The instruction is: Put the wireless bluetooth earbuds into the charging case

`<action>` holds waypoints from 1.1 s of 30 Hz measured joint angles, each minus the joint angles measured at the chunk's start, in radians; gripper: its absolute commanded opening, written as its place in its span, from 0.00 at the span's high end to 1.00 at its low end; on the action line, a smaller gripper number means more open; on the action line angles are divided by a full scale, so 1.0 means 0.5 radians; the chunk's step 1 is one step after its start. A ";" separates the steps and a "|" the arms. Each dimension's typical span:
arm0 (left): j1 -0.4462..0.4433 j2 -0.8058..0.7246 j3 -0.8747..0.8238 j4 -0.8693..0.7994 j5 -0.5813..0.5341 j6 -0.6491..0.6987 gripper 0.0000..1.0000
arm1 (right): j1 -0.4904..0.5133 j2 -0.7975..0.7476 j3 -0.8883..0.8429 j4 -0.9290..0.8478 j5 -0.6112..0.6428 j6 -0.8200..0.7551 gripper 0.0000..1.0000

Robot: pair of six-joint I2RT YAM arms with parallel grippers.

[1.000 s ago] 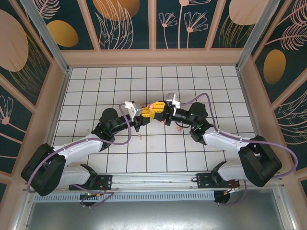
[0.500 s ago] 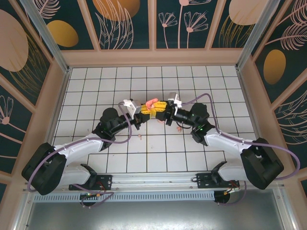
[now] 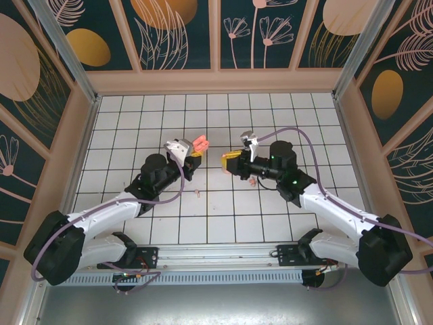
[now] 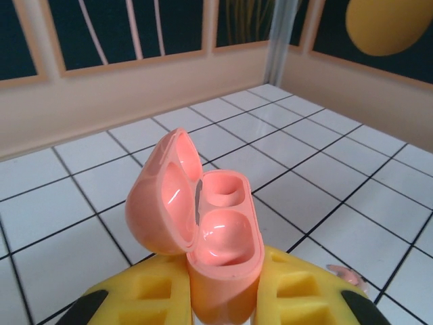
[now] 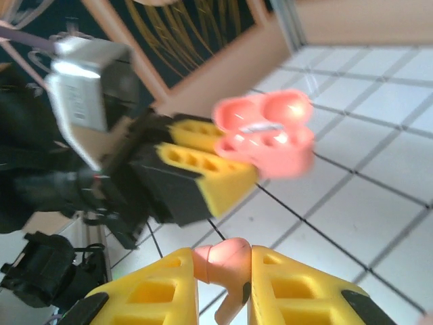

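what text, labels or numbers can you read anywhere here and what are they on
No text can be read in these pictures.
White camera box on the left wrist: faint marks on its grey face, too blurred to read.
Charging case, lid open: no marking shows.
Earbud: no marking shows.
Wall panels: plant drawings only, no words.

The charging case (image 4: 220,237) stands upright between the jaws of the left gripper (image 3: 194,152), above the counter (image 3: 284,115), its lid hinged open to the left in the left wrist view. To its right, across a gap, the right gripper (image 3: 229,161) faces it, one earbud (image 5: 220,261) between its jaws
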 measured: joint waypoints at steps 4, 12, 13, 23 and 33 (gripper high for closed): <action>0.000 -0.080 -0.011 -0.115 -0.090 -0.011 0.93 | -0.001 0.063 0.100 -0.440 0.156 0.198 0.80; 0.000 -0.169 -0.048 -0.237 -0.170 -0.028 0.93 | 0.120 0.350 0.170 -1.041 0.405 0.544 0.79; 0.000 -0.171 -0.053 -0.249 -0.175 -0.033 0.93 | 0.142 0.409 0.182 -1.099 0.433 0.571 0.79; 0.000 -0.208 -0.076 -0.309 -0.193 -0.041 0.93 | 0.257 0.831 0.360 -1.475 0.652 0.669 0.77; 0.000 -0.220 -0.079 -0.317 -0.204 -0.040 0.92 | 0.314 1.070 0.509 -1.660 0.813 0.632 0.70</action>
